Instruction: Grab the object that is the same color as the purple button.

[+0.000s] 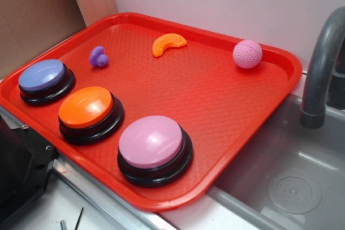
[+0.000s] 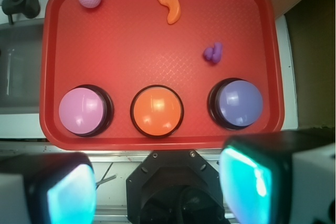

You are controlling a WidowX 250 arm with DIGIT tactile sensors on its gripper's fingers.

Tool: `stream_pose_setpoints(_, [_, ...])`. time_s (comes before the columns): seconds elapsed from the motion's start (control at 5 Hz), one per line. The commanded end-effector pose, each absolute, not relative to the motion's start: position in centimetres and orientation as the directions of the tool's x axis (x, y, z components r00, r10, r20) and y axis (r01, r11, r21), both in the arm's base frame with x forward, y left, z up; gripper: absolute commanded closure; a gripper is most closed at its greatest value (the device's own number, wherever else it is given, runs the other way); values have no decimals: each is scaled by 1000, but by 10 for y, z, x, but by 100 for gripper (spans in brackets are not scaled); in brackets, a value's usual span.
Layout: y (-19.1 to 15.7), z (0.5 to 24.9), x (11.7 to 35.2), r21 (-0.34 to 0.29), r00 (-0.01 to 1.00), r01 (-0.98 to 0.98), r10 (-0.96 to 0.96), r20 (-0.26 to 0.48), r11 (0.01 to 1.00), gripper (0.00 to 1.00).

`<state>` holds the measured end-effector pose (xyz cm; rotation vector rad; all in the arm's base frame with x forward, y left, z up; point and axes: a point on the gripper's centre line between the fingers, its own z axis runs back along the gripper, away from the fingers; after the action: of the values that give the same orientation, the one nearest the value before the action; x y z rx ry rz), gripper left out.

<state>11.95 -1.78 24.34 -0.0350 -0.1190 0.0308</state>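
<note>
The small lumpy purple toy [image 1: 98, 57] lies on the red tray [image 1: 215, 100], just behind the blue-violet purple button [image 1: 43, 76] at the tray's left end. In the wrist view the toy [image 2: 213, 52] sits above and left of the purple button [image 2: 240, 103]. My gripper [image 2: 163, 192] is open and empty, high above and in front of the tray's near edge; its two fingers [image 2: 68, 192] with teal pads frame the bottom of that view. The gripper does not show in the exterior view.
An orange dome button [image 1: 86, 109] and a pink-lilac dome button [image 1: 151, 143] stand along the tray's near edge. An orange crescent piece [image 1: 168, 43] and a pink dimpled ball [image 1: 247, 54] lie at the far edge. A grey sink [image 1: 291, 187] with faucet [image 1: 321, 68] adjoins the tray.
</note>
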Motion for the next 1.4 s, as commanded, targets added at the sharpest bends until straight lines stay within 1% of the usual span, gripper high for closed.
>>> stream_pose_setpoints(0.0, [-18, 243, 120, -37, 992, -29, 33, 118, 999, 0])
stream_pose_setpoints(0.2, [-12, 235, 130, -18, 981, -78, 80, 178, 997, 0])
stream_pose_setpoints(0.4, [-5, 223, 139, 1, 973, -118, 115, 198, 993, 0])
stream_pose_setpoints(0.8, [23, 188, 171, 23, 960, -207, 199, 195, 978, 0])
stream_pose_setpoints(1.2, [66, 139, 207, 40, 945, -279, 267, 190, 959, 0])
